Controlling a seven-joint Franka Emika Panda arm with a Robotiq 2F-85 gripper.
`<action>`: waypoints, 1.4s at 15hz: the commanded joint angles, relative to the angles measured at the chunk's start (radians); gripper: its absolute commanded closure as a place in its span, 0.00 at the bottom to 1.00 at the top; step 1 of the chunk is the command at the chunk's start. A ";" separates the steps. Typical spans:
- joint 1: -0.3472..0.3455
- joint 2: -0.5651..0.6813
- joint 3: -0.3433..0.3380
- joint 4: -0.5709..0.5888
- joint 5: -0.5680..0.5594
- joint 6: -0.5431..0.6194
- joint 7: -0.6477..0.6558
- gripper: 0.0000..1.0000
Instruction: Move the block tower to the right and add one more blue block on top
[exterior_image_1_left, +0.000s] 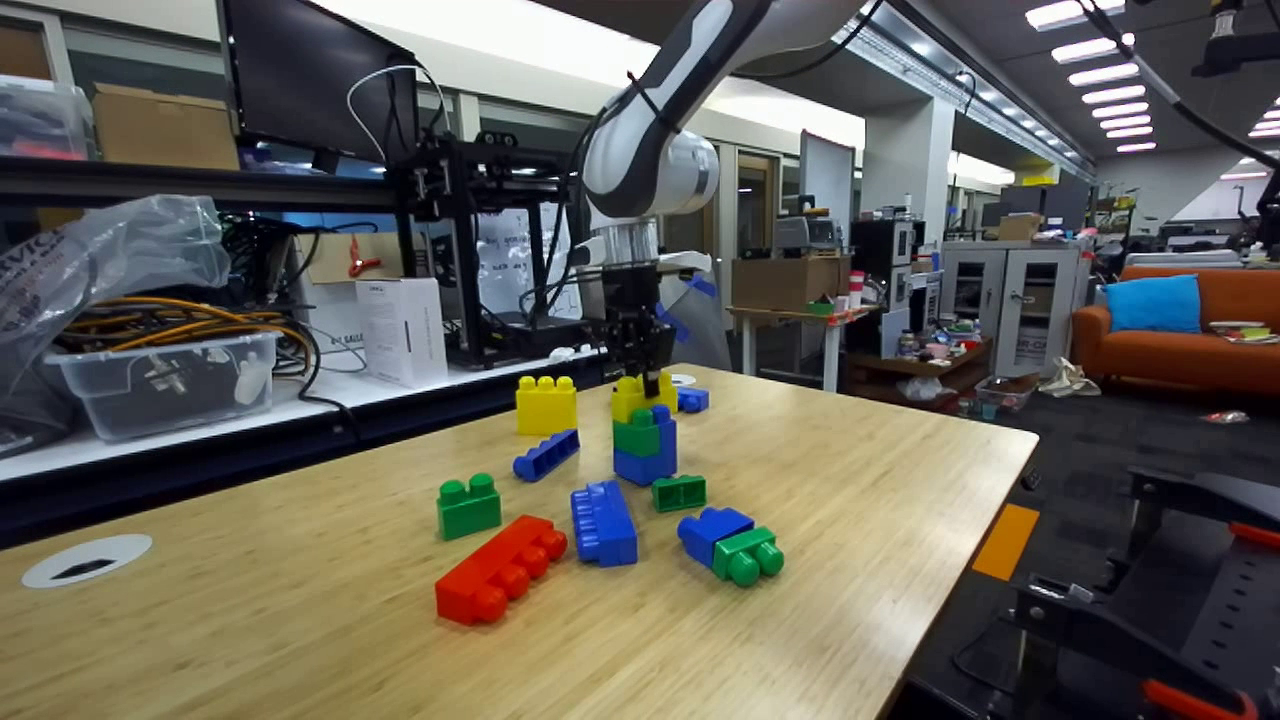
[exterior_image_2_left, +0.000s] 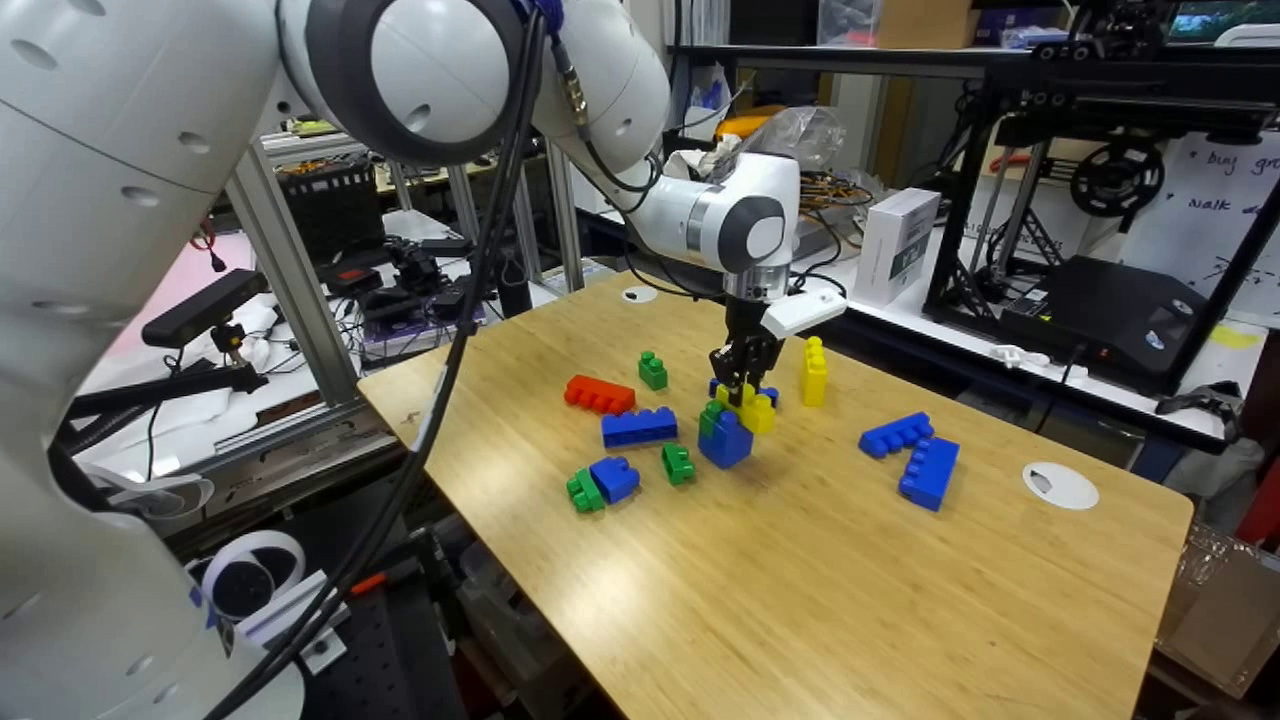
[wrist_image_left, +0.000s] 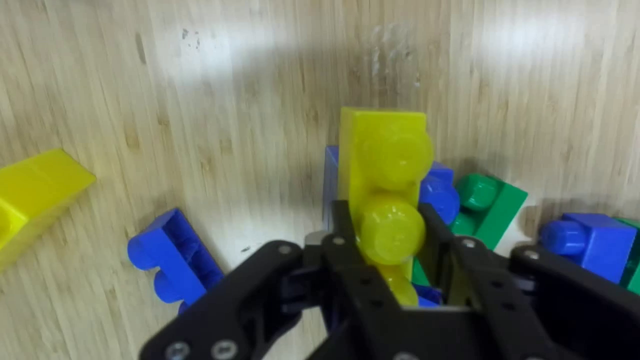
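The block tower (exterior_image_1_left: 645, 466) stands mid-table, a yellow brick (exterior_image_1_left: 625, 402) over blue, with a small green brick (exterior_image_1_left: 637, 438) and blue studs on its side. It also shows in an exterior view (exterior_image_2_left: 727, 446) and the wrist view (wrist_image_left: 385, 122). My gripper (exterior_image_1_left: 640, 384) points down, its fingers against both long sides of the yellow brick. In the wrist view the gripper (wrist_image_left: 385, 210) hides the tower's lower end. The tower touches the table. The small blue block (exterior_image_1_left: 714, 532) lies against a green brick (exterior_image_1_left: 748, 556); it also shows in the wrist view (wrist_image_left: 595, 245).
A loose green brick (exterior_image_1_left: 679, 493) lies close to the tower. Around it are a wider blue brick (exterior_image_1_left: 604, 524), a red brick (exterior_image_1_left: 500, 572), a green brick (exterior_image_1_left: 469, 508), a lone yellow brick (exterior_image_1_left: 546, 406) and an overturned blue brick (exterior_image_1_left: 547, 456). Two blue bricks (exterior_image_2_left: 928, 472) lie farther off.
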 joint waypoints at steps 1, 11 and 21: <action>-0.007 -0.058 0.006 -0.094 -0.043 0.073 -0.109 0.90; -0.016 -0.055 0.030 -0.093 -0.100 0.094 -0.537 0.90; -0.009 -0.030 0.033 -0.031 -0.074 0.066 -0.907 0.90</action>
